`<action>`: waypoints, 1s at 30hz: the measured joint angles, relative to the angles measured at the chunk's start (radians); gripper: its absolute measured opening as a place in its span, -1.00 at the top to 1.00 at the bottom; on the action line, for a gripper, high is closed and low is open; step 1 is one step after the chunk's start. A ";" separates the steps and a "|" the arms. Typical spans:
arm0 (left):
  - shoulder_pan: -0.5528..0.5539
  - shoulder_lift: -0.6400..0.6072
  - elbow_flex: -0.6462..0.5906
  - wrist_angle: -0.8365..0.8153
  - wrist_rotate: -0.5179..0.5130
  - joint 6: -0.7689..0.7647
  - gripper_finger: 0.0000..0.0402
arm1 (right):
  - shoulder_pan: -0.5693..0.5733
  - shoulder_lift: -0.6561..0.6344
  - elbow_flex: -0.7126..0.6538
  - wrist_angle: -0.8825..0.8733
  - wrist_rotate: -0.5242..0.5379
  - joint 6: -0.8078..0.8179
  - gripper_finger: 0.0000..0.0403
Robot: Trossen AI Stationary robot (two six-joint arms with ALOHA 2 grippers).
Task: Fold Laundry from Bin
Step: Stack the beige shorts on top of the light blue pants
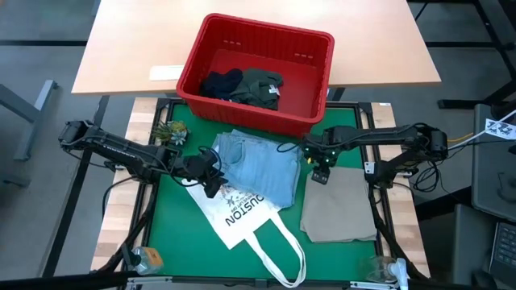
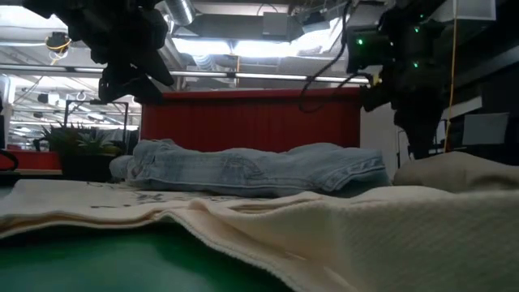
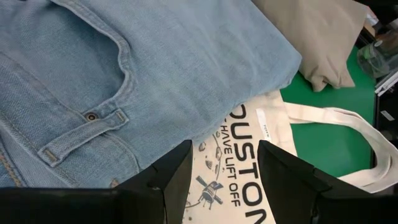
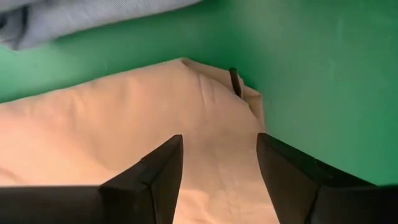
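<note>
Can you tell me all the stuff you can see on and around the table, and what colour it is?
bin: one, red, far edge of the green mat.
dark clothes: a navy and olive heap, inside the bin.
jeans: one pair, light blue, folded, mat centre, partly over the tote bag.
tote bag: one, white, near side of the mat.
beige cloth: one, folded, right of the jeans.
small plant: one, green, left of the bin.
left hand: open, over the tote bag.
right hand: open, over the beige cloth.
</note>
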 joint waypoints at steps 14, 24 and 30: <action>0.000 0.000 0.000 0.003 -0.001 0.000 0.13 | 0.000 0.007 -0.190 0.306 -0.099 -0.050 -0.02; 0.000 0.000 0.000 0.082 -0.005 0.002 0.13 | 0.000 0.048 -0.283 0.411 -0.098 -0.049 -0.02; 0.000 0.000 0.000 0.082 -0.025 0.001 0.13 | 0.000 0.060 -0.285 0.423 -0.097 -0.066 0.22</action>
